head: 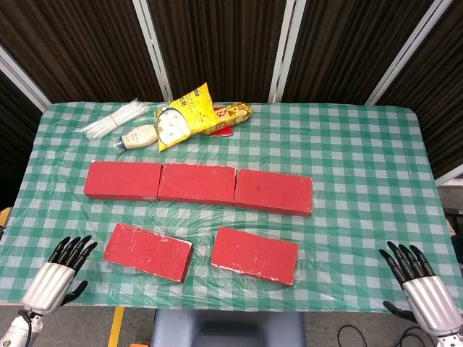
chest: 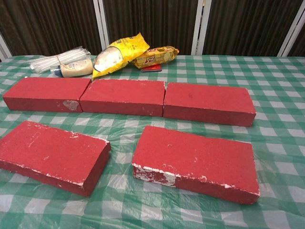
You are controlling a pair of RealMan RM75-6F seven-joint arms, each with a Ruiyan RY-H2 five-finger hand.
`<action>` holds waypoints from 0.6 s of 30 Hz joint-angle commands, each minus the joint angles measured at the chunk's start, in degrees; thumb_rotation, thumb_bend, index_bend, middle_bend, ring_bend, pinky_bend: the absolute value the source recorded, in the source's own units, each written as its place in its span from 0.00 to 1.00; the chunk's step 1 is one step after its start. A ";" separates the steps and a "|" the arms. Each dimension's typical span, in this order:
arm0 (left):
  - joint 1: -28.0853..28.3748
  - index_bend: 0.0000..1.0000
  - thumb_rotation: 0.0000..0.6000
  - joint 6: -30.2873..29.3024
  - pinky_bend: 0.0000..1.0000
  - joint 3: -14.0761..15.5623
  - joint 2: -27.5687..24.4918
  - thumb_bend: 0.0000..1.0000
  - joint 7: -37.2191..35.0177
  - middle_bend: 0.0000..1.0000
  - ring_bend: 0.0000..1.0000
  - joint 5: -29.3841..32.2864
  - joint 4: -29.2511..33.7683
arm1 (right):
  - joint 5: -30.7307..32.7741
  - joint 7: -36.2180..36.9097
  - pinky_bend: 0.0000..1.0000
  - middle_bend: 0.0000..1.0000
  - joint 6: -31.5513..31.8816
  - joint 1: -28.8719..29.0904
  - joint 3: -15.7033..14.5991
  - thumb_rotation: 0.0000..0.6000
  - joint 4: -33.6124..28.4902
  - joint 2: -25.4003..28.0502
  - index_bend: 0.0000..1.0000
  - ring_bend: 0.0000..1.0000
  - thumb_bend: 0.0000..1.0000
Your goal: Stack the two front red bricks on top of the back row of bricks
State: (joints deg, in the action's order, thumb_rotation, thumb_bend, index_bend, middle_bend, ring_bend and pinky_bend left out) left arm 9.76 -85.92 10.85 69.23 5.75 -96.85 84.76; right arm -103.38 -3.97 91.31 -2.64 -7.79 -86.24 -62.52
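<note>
Two red bricks lie flat in front: the front left brick (head: 147, 251) (chest: 51, 155) and the front right brick (head: 254, 254) (chest: 196, 161). Behind them runs the back row of three red bricks, the left brick (head: 123, 181) (chest: 46, 94), the middle brick (head: 197, 184) (chest: 124, 97) and the right brick (head: 273, 191) (chest: 209, 103), end to end. My left hand (head: 58, 276) hovers at the table's near left corner, fingers apart, holding nothing. At the near right corner my right hand (head: 421, 284) is likewise spread and empty. Neither hand shows in the chest view.
On the green checked tablecloth (head: 362, 166) at the back lie a yellow snack bag (head: 182, 117) (chest: 114, 55), a biscuit packet (head: 231, 114) (chest: 155, 56), a small bottle (head: 137, 137) (chest: 74, 68) and a bundle of white straws (head: 112, 121) (chest: 56, 58).
</note>
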 commanded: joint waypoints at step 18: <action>30.75 0.00 1.00 35.94 0.00 -0.72 -10.59 0.34 -30.58 0.00 0.00 -7.67 9.00 | 0.19 -4.15 0.00 0.00 -2.96 0.42 -0.36 1.00 -0.91 -1.43 0.00 0.00 0.17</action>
State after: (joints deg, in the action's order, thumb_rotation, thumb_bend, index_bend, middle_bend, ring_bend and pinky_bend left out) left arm 37.17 -52.90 10.59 59.83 -22.18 -103.38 93.38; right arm -103.27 -7.86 88.36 -2.08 -8.09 -87.05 -63.78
